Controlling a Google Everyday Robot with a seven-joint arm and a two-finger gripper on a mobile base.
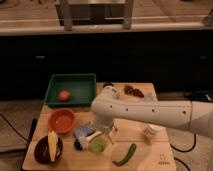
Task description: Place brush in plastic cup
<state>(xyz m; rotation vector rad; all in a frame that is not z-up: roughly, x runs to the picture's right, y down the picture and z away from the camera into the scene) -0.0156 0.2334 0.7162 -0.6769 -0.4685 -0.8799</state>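
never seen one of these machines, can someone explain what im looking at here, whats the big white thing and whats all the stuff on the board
The big white thing is a robot arm, reaching in from the right across a wooden table. There is only one view, from a camera looking down at the table from the front.

At the arm's tip is the gripper, its grasping part, low over the table's middle. It is open and holds nothing.

Right beside it lie the brush, white handle and dark bristles, and a small light-green plastic cup. The brush is not in the cup yet.

Also there: an orange bowl, a dark bowl holding something yellow, a green tray with a reddish round item inside, a green pepper, and a white cup.
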